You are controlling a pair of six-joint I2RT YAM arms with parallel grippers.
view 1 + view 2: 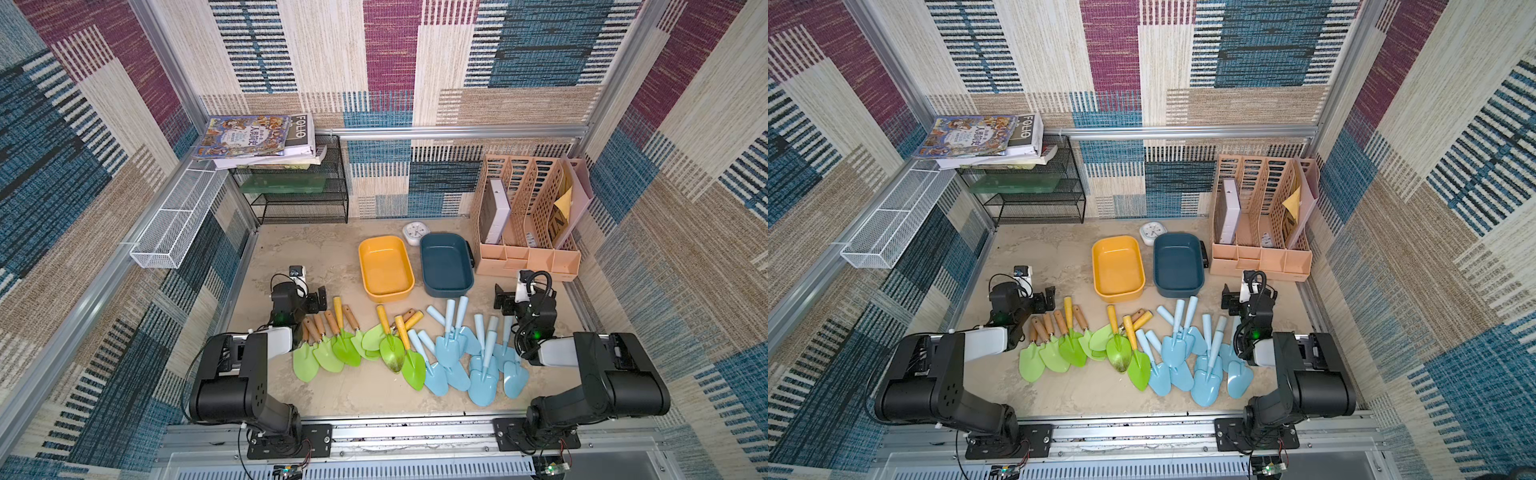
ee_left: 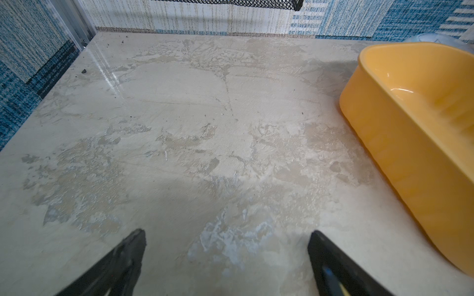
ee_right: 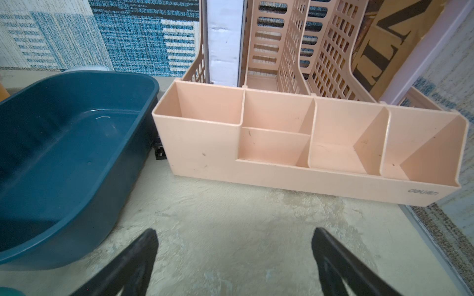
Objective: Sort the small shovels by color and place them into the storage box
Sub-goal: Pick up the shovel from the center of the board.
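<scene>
Mostly cropped, left end effector [image 2: 227, 238] and right end effector [image 3: 234, 234] gape empty (only tips show).

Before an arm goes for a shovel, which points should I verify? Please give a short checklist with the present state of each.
1. Left gripper open, holding nothing: ok.
2. Right gripper open, holding nothing: ok.
3. Yellow box empty and upright: ok.
4. Dark blue box empty and upright: ok.
5. Green shovels and light blue shovels lie in two colour groups: ok.
6. Each shovel lies free of its neighbours: not ok, many overlap.
</scene>
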